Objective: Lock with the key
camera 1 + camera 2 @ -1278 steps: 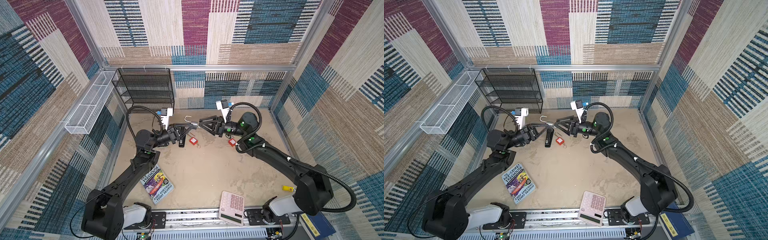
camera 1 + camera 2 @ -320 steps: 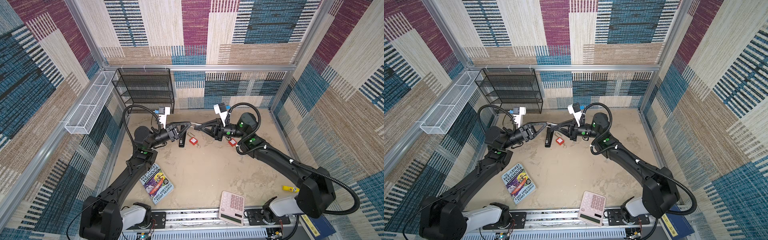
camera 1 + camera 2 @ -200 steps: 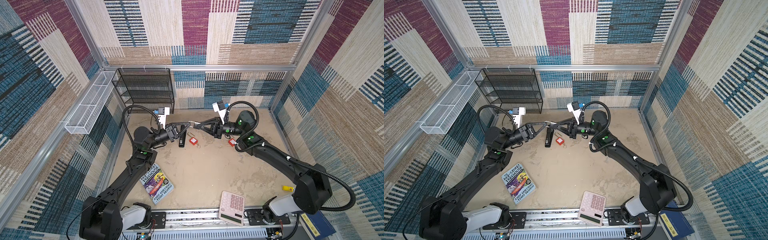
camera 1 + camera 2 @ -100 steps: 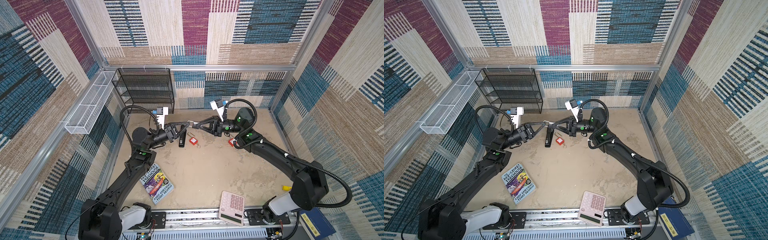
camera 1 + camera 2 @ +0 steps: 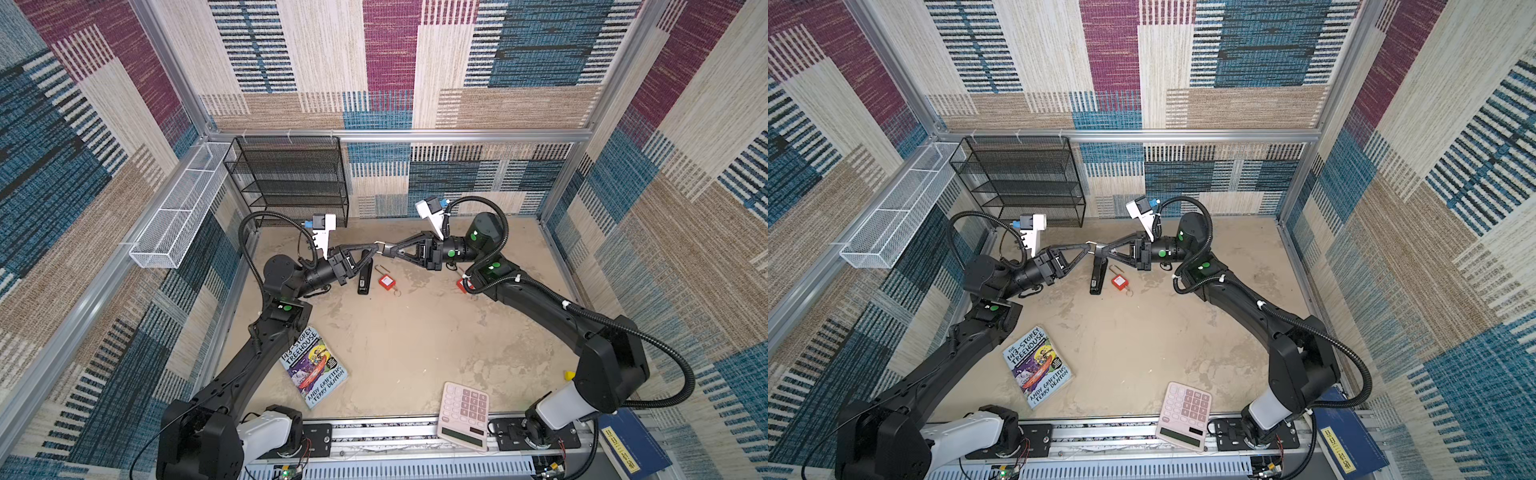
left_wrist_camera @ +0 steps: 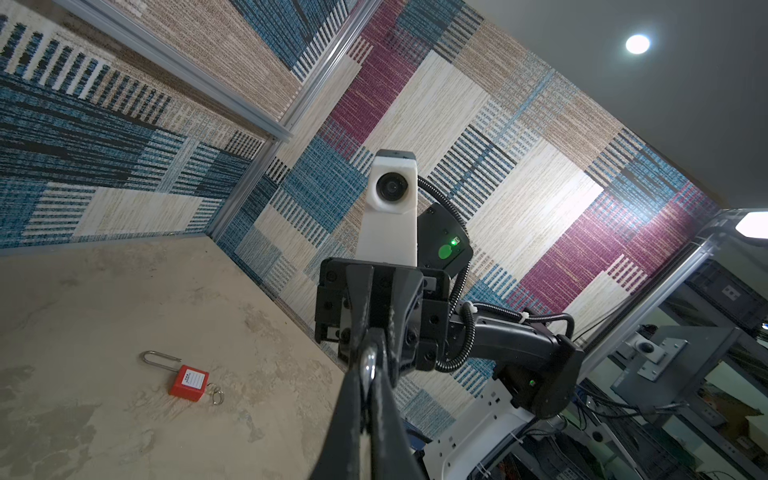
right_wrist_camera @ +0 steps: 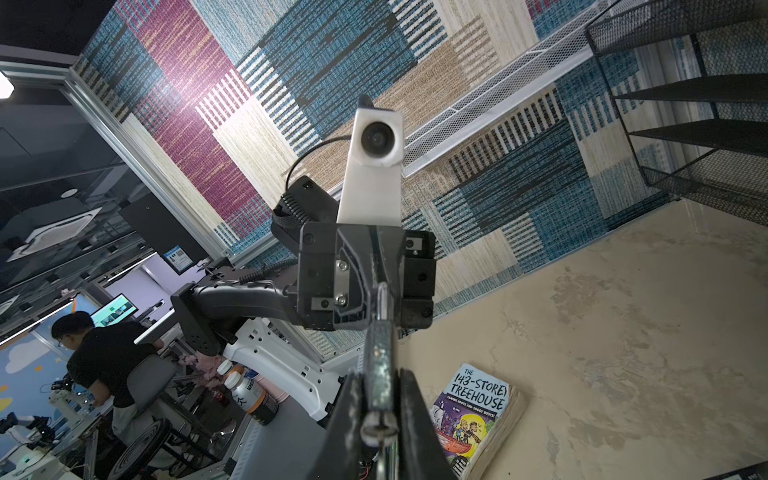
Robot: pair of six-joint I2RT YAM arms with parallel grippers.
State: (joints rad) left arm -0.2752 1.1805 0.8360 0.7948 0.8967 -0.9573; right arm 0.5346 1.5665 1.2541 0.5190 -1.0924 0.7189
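A grey metal lock [image 7: 380,365] hangs in mid-air between the two arms. My right gripper [image 7: 380,384] is shut on its body. The keyhole end [image 7: 376,430] faces the right wrist camera, and what looks like the key sits in the slot. The lock's silver shackle [image 6: 369,365] points toward the other arm, where my left gripper [image 6: 369,376] is shut on it. In both top views the left gripper [image 5: 375,247] [image 5: 1088,247] and the right gripper [image 5: 389,249] [image 5: 1103,250] meet tip to tip above the floor near the back, with the lock [image 5: 381,245] mostly hidden between them.
Under the grippers lie a red padlock [image 5: 386,281] [image 6: 188,381] and a black stapler-like bar [image 5: 365,279]. Another red lock [image 5: 462,285] peeks from behind the right arm. A book [image 5: 314,368], a calculator [image 5: 464,409], a black mesh rack [image 5: 291,183] and a white wire basket [image 5: 183,208] surround them.
Several seconds ago the grippers were apart, with the shackle hook standing free. They have since closed up tip to tip, and over the last second barely moved.
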